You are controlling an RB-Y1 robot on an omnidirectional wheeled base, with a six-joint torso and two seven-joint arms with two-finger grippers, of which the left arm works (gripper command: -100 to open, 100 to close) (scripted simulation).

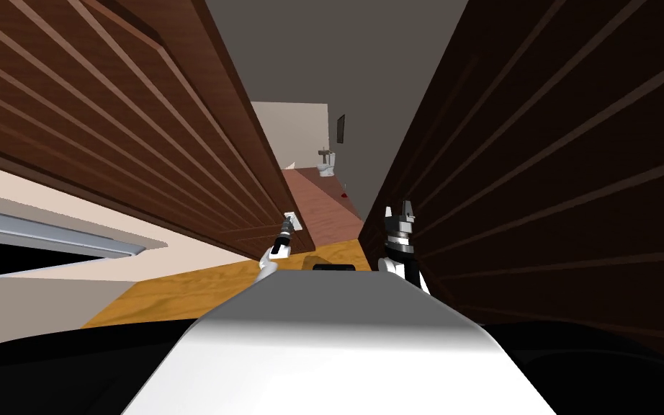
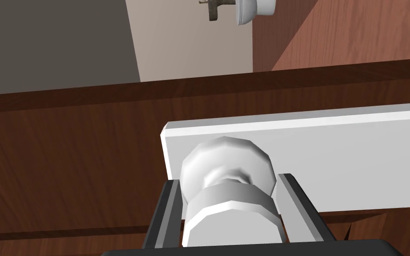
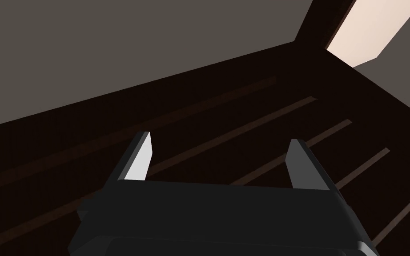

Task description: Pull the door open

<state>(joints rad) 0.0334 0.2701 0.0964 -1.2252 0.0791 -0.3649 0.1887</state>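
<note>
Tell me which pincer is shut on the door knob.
The left pincer: its fingers press the sides of the pale grey knob on the brown door. The right pincer stands open, holding nothing.
</note>
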